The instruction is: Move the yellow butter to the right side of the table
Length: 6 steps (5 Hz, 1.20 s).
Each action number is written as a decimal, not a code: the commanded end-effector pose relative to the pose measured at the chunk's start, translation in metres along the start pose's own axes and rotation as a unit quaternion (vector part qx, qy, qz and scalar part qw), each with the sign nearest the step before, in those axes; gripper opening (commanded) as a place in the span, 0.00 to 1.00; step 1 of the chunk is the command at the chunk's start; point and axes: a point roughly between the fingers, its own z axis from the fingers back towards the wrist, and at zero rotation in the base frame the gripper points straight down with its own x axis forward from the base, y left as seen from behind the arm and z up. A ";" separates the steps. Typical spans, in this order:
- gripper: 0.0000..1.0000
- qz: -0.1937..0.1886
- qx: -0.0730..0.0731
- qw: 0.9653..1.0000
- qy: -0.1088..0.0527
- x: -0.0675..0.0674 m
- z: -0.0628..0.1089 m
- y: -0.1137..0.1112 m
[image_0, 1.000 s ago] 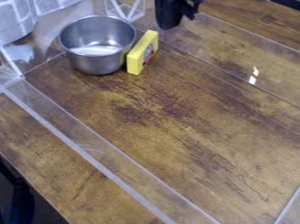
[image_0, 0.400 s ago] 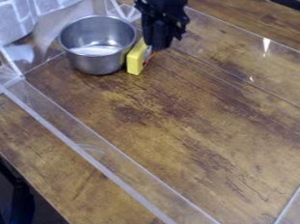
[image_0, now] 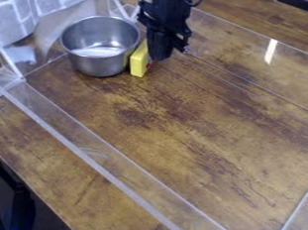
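The yellow butter (image_0: 139, 62) is a small yellow box lying on the table (image_0: 196, 130) just right of the steel bowl. My black gripper (image_0: 158, 52) points straight down onto the box's far end and covers it. Its fingers are beside the butter, which still rests on the wood. Only the box's near half shows below the gripper.
A round steel bowl (image_0: 99, 44) stands at the back left, almost touching the butter. A checkered cloth (image_0: 32, 4) hangs behind it. A clear plastic rim (image_0: 75, 146) runs along the front left edge. Bare dark wood stretches to the right and front.
The gripper has come down from above the table's back edge onto the far end of the butter. The butter and bowl have not shifted.
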 end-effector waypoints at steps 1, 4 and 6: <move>0.00 0.008 0.009 0.999 -0.037 0.011 0.021 0.009; 0.00 0.003 0.005 0.998 -0.056 0.025 0.024 0.006; 0.00 -0.004 0.000 0.998 -0.065 0.038 0.021 0.002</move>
